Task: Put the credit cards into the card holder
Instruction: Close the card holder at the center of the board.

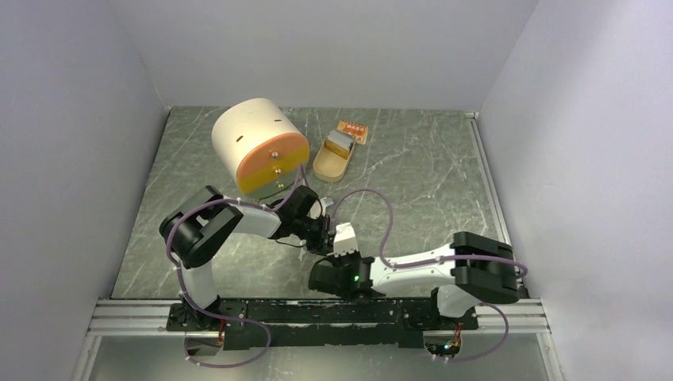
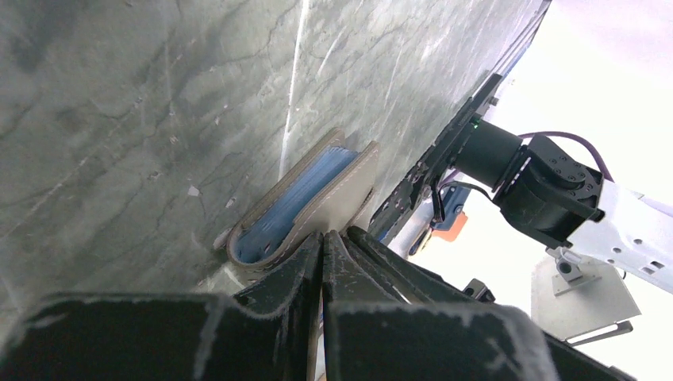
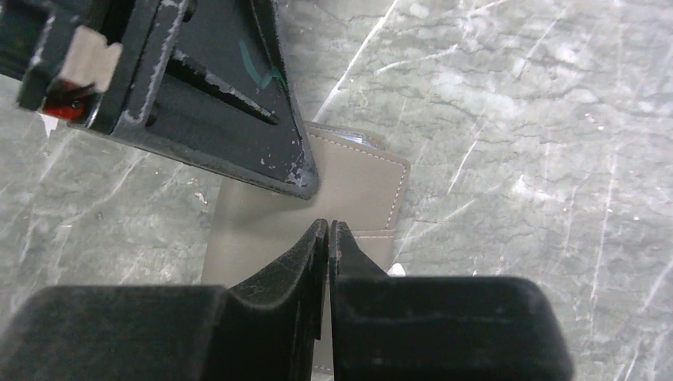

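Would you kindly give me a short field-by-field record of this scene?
left tool: shut on the card holder, at its edge
right tool: shut on a flap of the card holder
card holder: grey-brown, stitched, partly open
blue card: inside the card holder
orange card: on the table, behind the tin

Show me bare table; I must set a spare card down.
Bare marble lies right of the tan tin up to the right wall, and left of the left arm. Crowded: near centre, where both arms meet over the card holder.
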### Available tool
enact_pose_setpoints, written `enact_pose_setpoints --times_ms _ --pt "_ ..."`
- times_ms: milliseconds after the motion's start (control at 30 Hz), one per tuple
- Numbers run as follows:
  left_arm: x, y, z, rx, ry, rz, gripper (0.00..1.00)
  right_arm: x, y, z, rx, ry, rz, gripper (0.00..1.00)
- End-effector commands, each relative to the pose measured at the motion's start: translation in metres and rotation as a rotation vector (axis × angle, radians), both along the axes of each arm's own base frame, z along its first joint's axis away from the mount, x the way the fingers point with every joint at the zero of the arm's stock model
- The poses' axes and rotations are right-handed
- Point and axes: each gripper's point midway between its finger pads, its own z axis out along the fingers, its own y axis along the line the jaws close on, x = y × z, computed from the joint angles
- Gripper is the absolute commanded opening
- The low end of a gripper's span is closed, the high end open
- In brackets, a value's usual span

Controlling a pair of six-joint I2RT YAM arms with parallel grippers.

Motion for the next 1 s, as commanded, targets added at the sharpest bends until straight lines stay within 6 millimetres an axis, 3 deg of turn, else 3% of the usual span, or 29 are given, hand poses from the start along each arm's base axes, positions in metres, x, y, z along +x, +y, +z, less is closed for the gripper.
enact_pose_setpoints --times_ms 0,233,533,767,967 --pt "0.0 0.027 -0.048 0.18 0.005 0.055 0.09 -0.031 -0.046 -0.037 -0.222 0.058 -0.044 0.08" --pt "-0.001 0.032 -0.055 0.182 0.025 0.061 0.09 -0.048 -0.052 -0.053 -0.262 0.047 -0.056 0.08" --pt "-0.003 0.038 -0.063 0.193 0.038 0.071 0.09 -0.061 -0.056 -0.07 -0.188 0.081 -0.071 0.09" --pt "-0.003 0.041 -0.072 0.175 0.069 0.064 0.09 -0.059 -0.055 -0.069 -0.177 0.046 -0.067 0.09" --pt "0.005 0.042 -0.065 0.171 0.06 0.065 0.09 -0.062 -0.043 -0.068 -0.127 0.058 -0.05 0.1"
